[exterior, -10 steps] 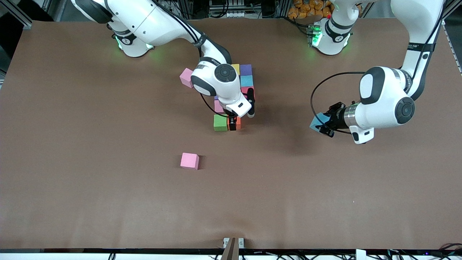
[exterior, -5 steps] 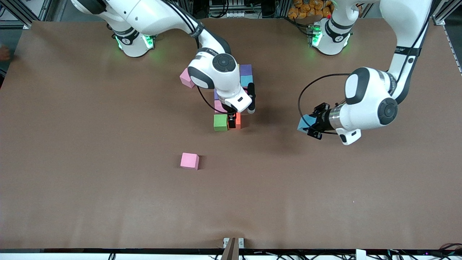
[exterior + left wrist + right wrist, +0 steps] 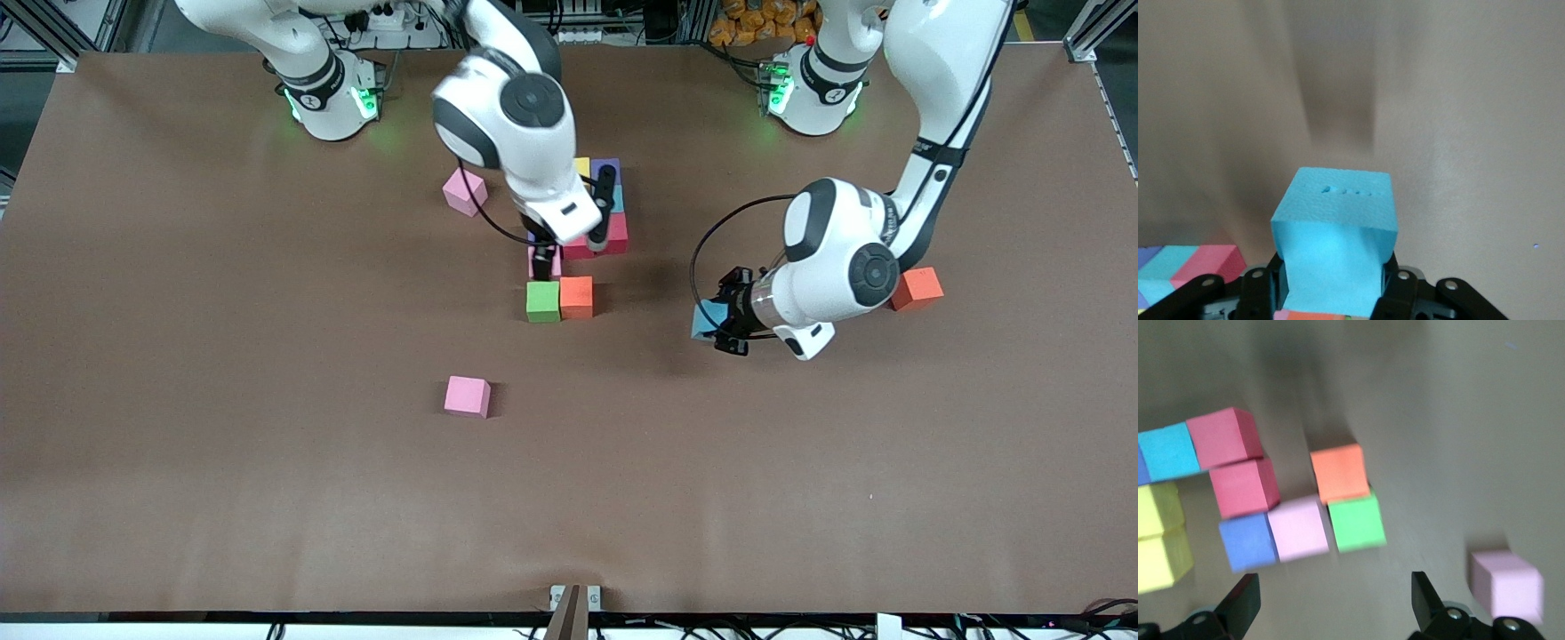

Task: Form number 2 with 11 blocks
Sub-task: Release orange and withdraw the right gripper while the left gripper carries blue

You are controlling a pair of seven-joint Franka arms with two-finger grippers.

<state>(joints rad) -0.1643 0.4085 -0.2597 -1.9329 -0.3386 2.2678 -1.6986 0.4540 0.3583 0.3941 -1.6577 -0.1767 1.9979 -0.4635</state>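
Foam is squeezed between the shut jaws of the left gripper (image 3: pixel 725 327): a light blue cube (image 3: pixel 1336 230) is held clear of the table (image 3: pixel 267 498), over bare surface toward the left arm's end, beside the partly built digit (image 3: pixel 578 240).

The step in hand is judged to be carrying this cube to the open spot in the digit's nearest row, beside the orange cube (image 3: pixel 576 297). To do it well, the cube should be kept square to the row, lowered until it rests flat, and brought up against the orange face without shoving it; the grip should be released only once the foam is seated, since soft foam can spring back.

That nearest row holds a green cube (image 3: pixel 542 300) touching the orange one. Above it in the front view stand a pink cube (image 3: pixel 542 261), red cubes (image 3: pixel 613 236), a light blue one and yellow and purple ones, partly hidden by the right arm.

The right gripper (image 3: pixel 1331 603) hangs over the digit with its jaws wide apart and nothing between them.

Loose cubes lie apart: one pink (image 3: pixel 467 396) nearer the camera, another pink (image 3: pixel 465 191) beside the right arm, and an orange one (image 3: pixel 917 288) by the left arm.
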